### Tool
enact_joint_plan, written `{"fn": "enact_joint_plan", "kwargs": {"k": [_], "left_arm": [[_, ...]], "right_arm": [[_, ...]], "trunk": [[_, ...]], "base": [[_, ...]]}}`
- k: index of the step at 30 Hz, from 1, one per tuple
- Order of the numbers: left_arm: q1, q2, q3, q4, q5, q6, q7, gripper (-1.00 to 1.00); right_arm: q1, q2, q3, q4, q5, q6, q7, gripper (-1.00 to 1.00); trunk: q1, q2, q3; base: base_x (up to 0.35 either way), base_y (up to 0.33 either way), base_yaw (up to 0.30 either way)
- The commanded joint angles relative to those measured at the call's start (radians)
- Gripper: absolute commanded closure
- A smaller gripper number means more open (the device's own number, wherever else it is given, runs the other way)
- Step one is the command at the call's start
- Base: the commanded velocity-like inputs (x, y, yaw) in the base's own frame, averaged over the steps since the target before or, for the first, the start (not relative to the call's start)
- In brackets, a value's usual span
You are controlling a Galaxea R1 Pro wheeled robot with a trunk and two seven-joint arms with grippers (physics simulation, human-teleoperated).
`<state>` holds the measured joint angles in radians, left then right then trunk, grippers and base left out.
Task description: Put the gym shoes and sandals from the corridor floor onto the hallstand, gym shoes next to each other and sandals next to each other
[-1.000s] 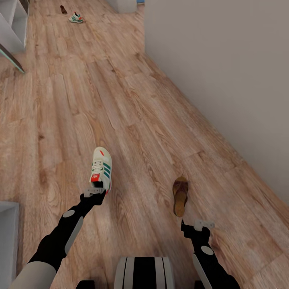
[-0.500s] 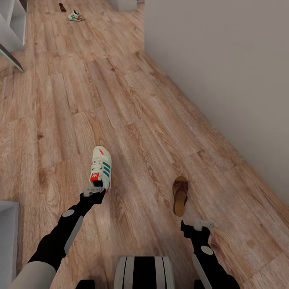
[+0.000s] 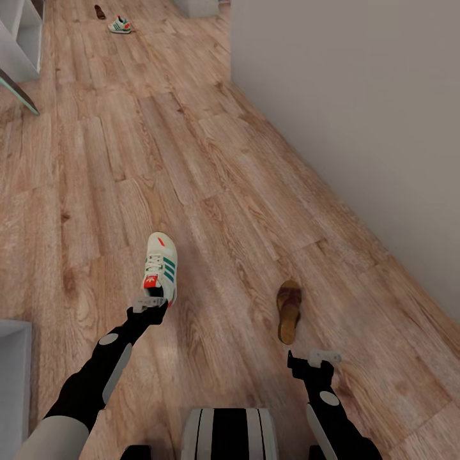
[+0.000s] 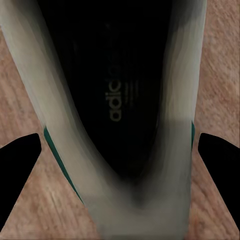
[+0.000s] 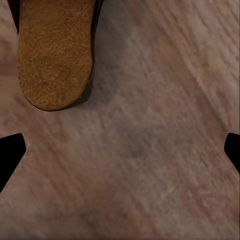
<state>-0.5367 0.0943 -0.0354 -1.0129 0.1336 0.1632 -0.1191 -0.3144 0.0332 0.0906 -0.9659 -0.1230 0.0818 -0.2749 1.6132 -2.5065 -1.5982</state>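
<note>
Wood-grain planks of the corridor floor (image 3: 211,191) run ahead of you, with a plain grey wall (image 3: 358,96) on your right side. Your left tool (image 3: 151,301) sits at the heel of the near gym shoe (image 3: 160,267), which it holds off the floor with its toe pointing away from you. From the left wrist camera you look straight down into that gym shoe (image 4: 120,110), its dark lining and off-white collar between the two black fingertips (image 4: 17,165), which stand wide apart on either side of it and grip it, though the close view is blurred. Your right tool (image 3: 317,359) hangs just short of the near sandal (image 3: 288,312), which lies flat on the floor. The right wrist camera shows the sandal's heel end (image 5: 55,50) off to one side and beyond the spread fingertips (image 5: 10,152), with bare floor between them, so that tool is open and holds nothing. Far down the corridor you can see the second gym shoe (image 3: 119,25) and, just beside it, the second sandal (image 3: 99,11), both on the floor. A pale grey unit (image 3: 19,45) stands at your far left.
</note>
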Motion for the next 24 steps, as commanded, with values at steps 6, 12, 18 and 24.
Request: {"fn": "enact_joint_plan", "kwargs": {"k": [6, 12, 18, 24], "left_arm": [[0.000, 0.001, -0.001, -0.001, 0.011, 0.004, -0.001, 1.00], [0.000, 0.001, -0.001, -0.001, 0.011, 0.004, -0.001, 1.00], [0.000, 0.001, -0.001, -0.001, 0.011, 0.002, -0.001, 1.00], [0.000, 0.001, -0.001, -0.001, 0.011, 0.001, -0.001, 1.00]], "right_arm": [[0.000, 0.000, 0.001, -0.002, -0.009, 0.004, -0.007, -1.00], [0.000, 0.000, 0.000, -0.002, -0.009, 0.004, -0.007, -1.00], [0.000, 0.001, 0.000, -0.002, -0.009, 0.004, -0.007, -1.00], [0.000, 0.001, 0.000, -0.002, -0.010, 0.004, -0.007, -1.00]], "trunk": [[0.000, 0.000, -0.001], [0.000, 0.000, -0.001], [0.000, 0.000, -0.001], [0.000, 0.000, -0.001]], "base": [[0.000, 0.178, 0.000], [0.000, 0.022, 0.000], [0.062, 0.111, 0.000], [0.046, 0.079, 0.000]]}}
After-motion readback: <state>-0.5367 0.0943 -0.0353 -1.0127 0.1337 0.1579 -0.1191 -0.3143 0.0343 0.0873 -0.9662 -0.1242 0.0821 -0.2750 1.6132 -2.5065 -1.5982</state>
